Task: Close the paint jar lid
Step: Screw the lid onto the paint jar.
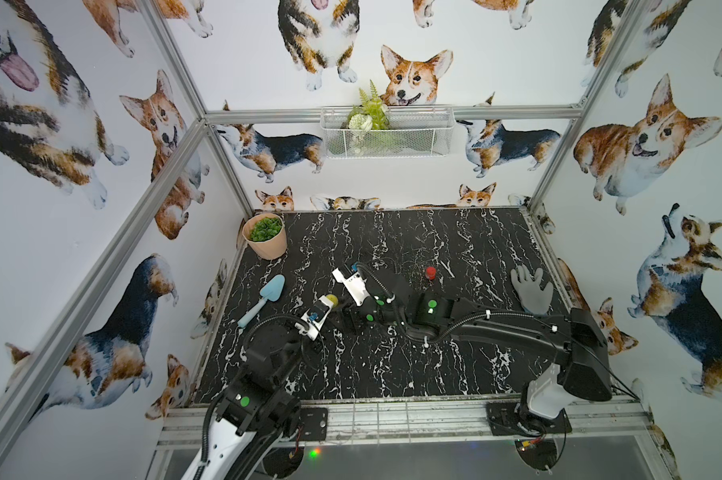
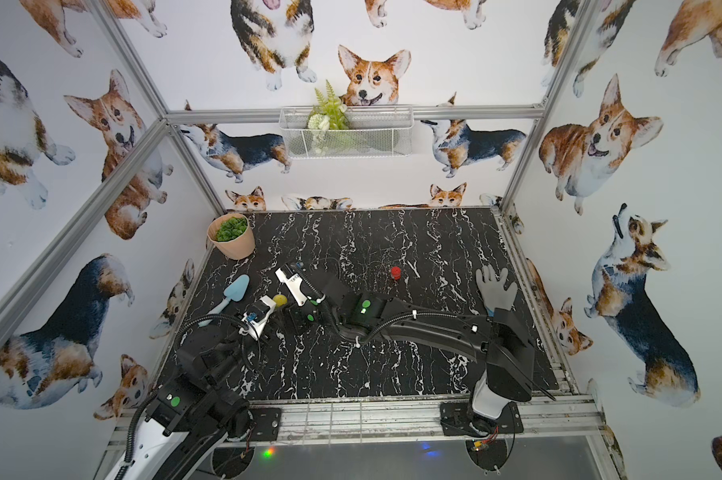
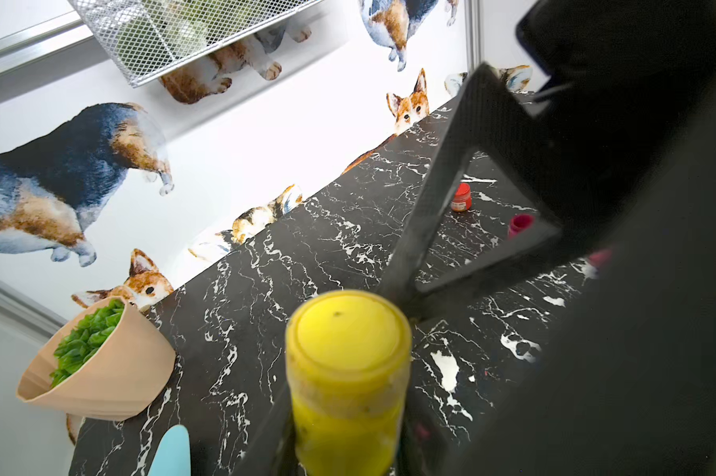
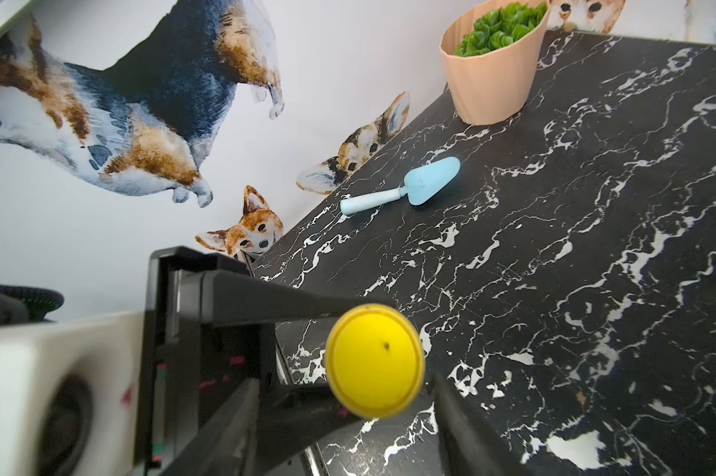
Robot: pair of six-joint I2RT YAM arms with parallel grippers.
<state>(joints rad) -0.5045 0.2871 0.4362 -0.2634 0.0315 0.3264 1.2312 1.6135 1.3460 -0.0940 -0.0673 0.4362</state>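
A yellow paint jar [image 3: 348, 395] stands upright at the left middle of the black marble table [image 1: 434, 365], and its yellow lid [image 4: 375, 360] sits on top of it. My left gripper [image 3: 346, 437] is shut on the jar's body, with a finger on each side. The jar [image 1: 331, 299] shows in both top views just beyond the left wrist. My right gripper [image 4: 348, 428] hangs over the jar, open, its fingers [image 4: 459, 424] standing apart on either side of the lid without touching it. One right finger [image 3: 438, 214] reaches down beside the lid's rim.
A small red paint jar [image 1: 430, 272] stands shut near the table's middle, further back. A blue trowel [image 1: 264, 299] lies left of the jar. A peach plant pot [image 1: 265, 235] fills the back left corner. A grey glove [image 1: 531, 289] lies at the right edge.
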